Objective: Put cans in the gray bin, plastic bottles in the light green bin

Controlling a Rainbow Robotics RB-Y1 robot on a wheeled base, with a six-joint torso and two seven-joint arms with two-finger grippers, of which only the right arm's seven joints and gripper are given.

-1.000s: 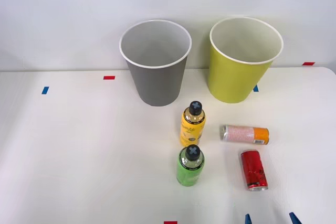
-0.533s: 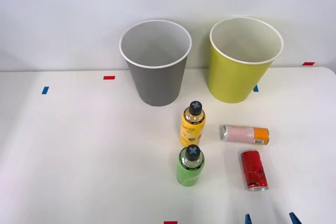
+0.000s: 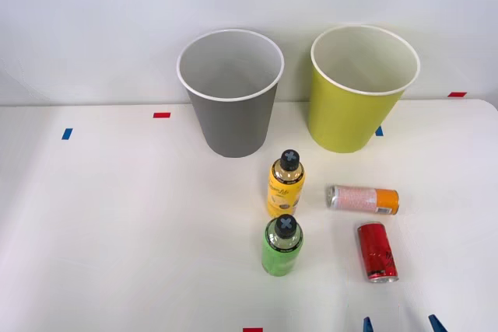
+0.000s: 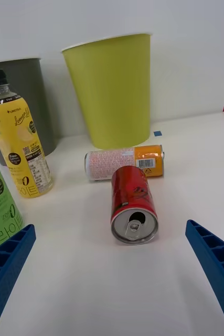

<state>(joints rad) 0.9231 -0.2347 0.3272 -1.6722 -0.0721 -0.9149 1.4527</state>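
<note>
Right gripper (image 4: 112,278) spread wide, empty; red can (image 4: 133,205) lies centred ahead, long axis pointing at it, silver top nearest.

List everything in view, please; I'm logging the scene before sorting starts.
gray bin: 1, gray with white rim, upright at table's far side
light green bin: 1, yellow-green with white rim, upright to the gray bin's right
plastic bottles: 2, yellow and green, black caps, standing mid-table
cans: 2, pink-orange and red, lying right of the bottles
tape marks: several, red and blue, on the table
table: 1, white
right end effector: 1, blue fingers, open, near the red can
</note>
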